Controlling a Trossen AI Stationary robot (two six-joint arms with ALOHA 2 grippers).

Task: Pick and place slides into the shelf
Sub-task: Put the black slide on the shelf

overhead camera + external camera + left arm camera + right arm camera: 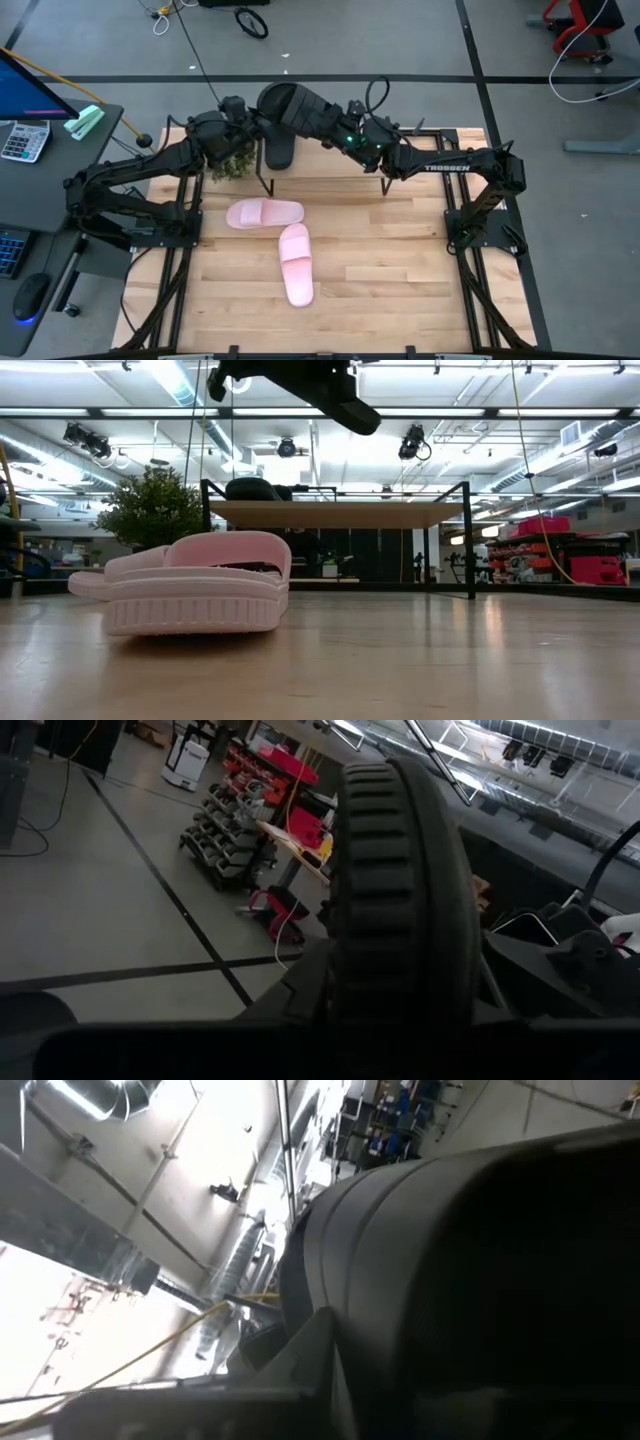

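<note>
One black slide (290,100) is up in the air over the shelf's far left part, between my two grippers; the low view shows this black slide (320,390) high above the shelf board (380,513), tilted. My left gripper (255,108) is at its left end and my right gripper (322,118) at its right end, both shut on it. A second black slide (280,152) lies on the shelf (430,150) top. Two pink slides (263,213) (296,262) rest sole-down on the table in front of the shelf. My left gripper holds the raised black slide at its left end, coming level from the table's left; its wrist view shows the ridged sole edge (400,920) running down between the fingers. The slide is lifted clear. My right gripper holds the same slide at its right end, coming from the table's right. Its wrist view is filled by the slide's smooth black upper (450,1260), which hides the place of contact.
A small potted plant (232,165) stands at the shelf's left end, under my left arm. The shelf's thin black legs (468,540) stand near the table's far edge. A desk with a calculator (24,140) lies beyond the table's left side.
</note>
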